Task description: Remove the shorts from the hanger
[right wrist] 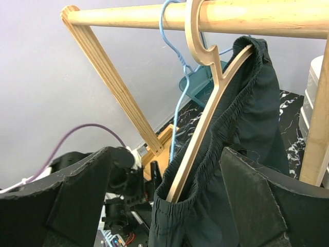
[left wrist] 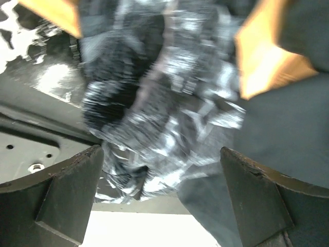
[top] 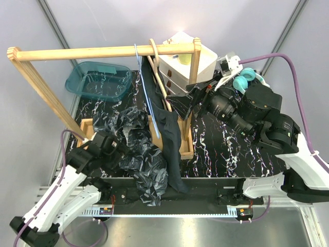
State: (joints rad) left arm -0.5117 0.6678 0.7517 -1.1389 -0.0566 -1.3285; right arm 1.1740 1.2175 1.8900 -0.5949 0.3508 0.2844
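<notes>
On the wooden rail (right wrist: pixel 154 15) of the rack, the dark shorts (right wrist: pixel 247 128) still hang from the wooden hanger (right wrist: pixel 205 123). Their gathered waistband is stretched along the hanger's arm and bunched at its lower end, so the main step looks not yet done. Beside it on the same rail, a thin blue wire hanger (right wrist: pixel 177 103) hangs bare. The right gripper (right wrist: pixel 164 159) is released, its jaws spread wide and facing the lower end of the wooden hanger and the waistband, close by but grasping nothing. At the near left of the tabletop (top: pixel 221 149), a crumpled dark cloth with a pale mottled print (top: pixel 139 154) lies heaped across the rack's base. The left gripper (left wrist: pixel 162 154) hovers right over it, jaws equally wide and empty. What remains, by the look of it, is to take hold of the waistband and slide it off the hanger's arm. The shorts are plain, very dark, soft and limp, falling in a long fold from the hanger down toward the tabletop's front edge.
</notes>
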